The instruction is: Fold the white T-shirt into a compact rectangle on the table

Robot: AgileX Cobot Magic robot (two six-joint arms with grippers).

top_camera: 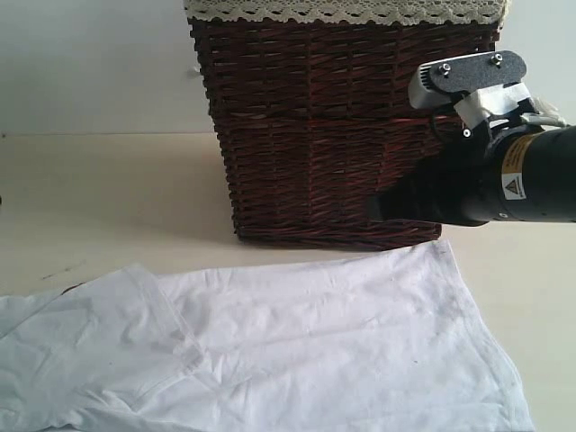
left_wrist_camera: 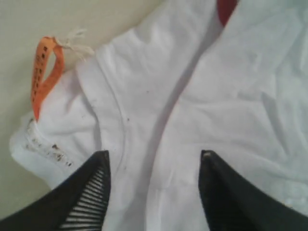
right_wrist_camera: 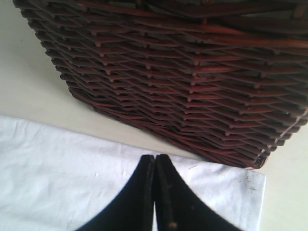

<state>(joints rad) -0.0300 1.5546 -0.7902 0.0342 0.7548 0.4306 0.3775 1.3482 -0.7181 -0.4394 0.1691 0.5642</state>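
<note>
White T-shirt [top_camera: 315,346]: thin, soft cotton, spread flat and lightly creased on the table [top_camera: 99,198], a matte pale cream surface.

Left gripper [left_wrist_camera: 155,158]: two black tapered fingers [left_wrist_camera: 91,192], one with a ribbed pad, stand well apart directly above the cloth beside a curved seam, with nothing clamped between them. Just beyond the ribbed finger, a flat orange tag [left_wrist_camera: 45,72] loops from a frayed white string at the garment's edge, and dark specks dot the band of cloth there. Farther ahead of this gripper, a small red patch [left_wrist_camera: 226,9] shows at a fold.

Right gripper [right_wrist_camera: 155,161]: black curved fingers are pressed flat together and empty, hovering over the shirt near its straight hem. Ahead of it stands the wicker basket [right_wrist_camera: 192,72], dark reddish-brown cane woven in horizontal ribbed rows, its foot close to the hem. A cream lace trim [top_camera: 342,11] runs along its rim.
</note>
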